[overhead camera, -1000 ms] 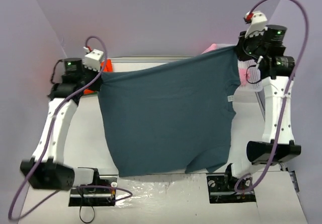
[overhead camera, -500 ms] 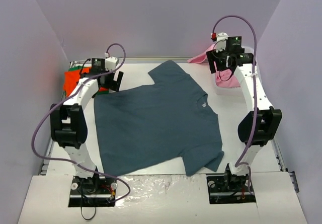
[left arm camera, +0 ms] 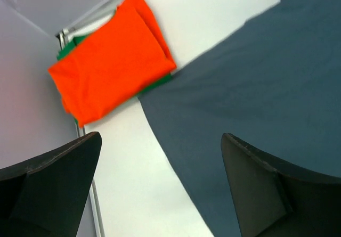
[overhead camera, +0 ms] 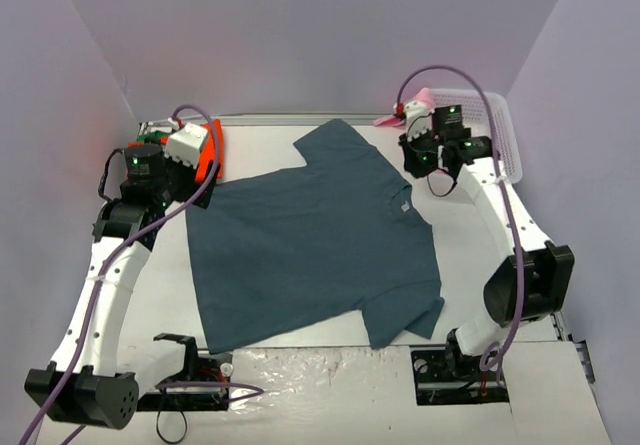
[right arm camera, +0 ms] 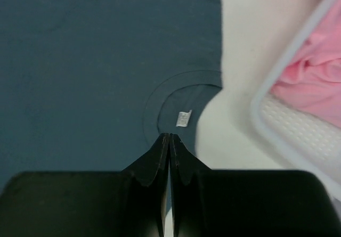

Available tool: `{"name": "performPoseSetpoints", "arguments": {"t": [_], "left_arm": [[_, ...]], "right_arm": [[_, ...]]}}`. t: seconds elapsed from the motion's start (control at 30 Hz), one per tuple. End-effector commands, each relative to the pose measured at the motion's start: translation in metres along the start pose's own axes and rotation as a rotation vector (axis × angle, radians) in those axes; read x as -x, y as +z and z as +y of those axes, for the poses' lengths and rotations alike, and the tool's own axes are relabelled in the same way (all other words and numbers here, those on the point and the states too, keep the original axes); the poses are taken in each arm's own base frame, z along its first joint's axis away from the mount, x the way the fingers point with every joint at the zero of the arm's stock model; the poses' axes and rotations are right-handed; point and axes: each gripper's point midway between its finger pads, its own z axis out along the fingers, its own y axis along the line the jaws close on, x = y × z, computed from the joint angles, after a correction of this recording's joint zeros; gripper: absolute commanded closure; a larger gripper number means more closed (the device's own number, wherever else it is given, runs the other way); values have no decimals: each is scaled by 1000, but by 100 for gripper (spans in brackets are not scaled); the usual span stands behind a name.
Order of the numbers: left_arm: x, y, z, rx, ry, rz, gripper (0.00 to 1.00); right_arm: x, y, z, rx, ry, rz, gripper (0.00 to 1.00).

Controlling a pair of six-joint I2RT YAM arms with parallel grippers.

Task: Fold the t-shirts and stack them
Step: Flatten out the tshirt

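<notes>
The dark slate-blue t-shirt [overhead camera: 310,235] lies spread flat on the white table, collar and white label [right arm camera: 183,117] toward the right. My left gripper [overhead camera: 203,187] hovers open over its back left corner [left arm camera: 256,88], nothing between the fingers [left arm camera: 58,178]. A folded orange-red t-shirt [left arm camera: 112,61] rests on a green t-shirt [left arm camera: 68,43] at the back left. My right gripper [right arm camera: 169,137] is shut and empty just above the collar. The light pink t-shirt [right arm camera: 314,72] lies in the basket.
The white lattice basket [overhead camera: 492,130] stands at the back right, its rim [right arm camera: 282,82] close beside the right gripper. Purple walls enclose the table on three sides. Bare white table [left arm camera: 133,162] shows left of the blue shirt.
Both grippers let go of the blue shirt, which went from hanging stretched between them to lying flat. The left gripper opened; the right opened, then shut. The right arm lowered and drew back.
</notes>
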Motion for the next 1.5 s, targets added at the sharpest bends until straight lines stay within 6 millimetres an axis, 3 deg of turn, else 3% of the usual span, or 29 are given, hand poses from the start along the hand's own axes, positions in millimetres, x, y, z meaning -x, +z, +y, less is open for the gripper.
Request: {"name": "performPoseSetpoints", "arguments": {"t": [0.0,0.2,0.37,0.43,0.47,0.5,0.73,0.87,1.03,1.07,1.13,1.17,1.27,1.47], "left_arm": [[-38,-12,-4,-4,11,129,6],[-59,-22,-19,-60,-15,180,6],[-75,-18,-24,-69,-19,215,6],[-78,-15,-23,-63,-22,226,6],[-77,-15,-23,-63,-22,227,6],[-78,-15,-23,-64,-22,231,6],[-82,-12,-26,-78,-27,239,6],[-85,-11,-23,-62,-27,243,6],[-92,-10,-23,-63,-41,246,6],[-94,-10,-23,-64,-42,248,6],[-97,-9,-25,-72,-46,249,6],[-97,-11,-25,-72,-50,245,6],[-97,-14,-26,-76,-57,231,6],[-100,-22,-27,-81,-72,209,6]], "right_arm": [[-29,34,22,106,-5,98,100],[-59,64,41,166,-47,214,100],[-75,90,39,170,-55,282,100],[-64,99,38,162,-67,271,100],[-68,109,39,166,-68,291,100],[-55,113,36,158,-77,266,100],[-46,173,33,131,-102,296,100],[-43,197,33,123,-108,303,100],[-35,217,10,7,-95,304,100],[-23,218,3,-22,-94,281,100],[-25,224,-10,-80,-84,291,100],[-15,224,-17,-105,-82,269,100],[-14,228,-38,-193,-77,276,100],[-37,228,-75,-273,9,317,100]]}}
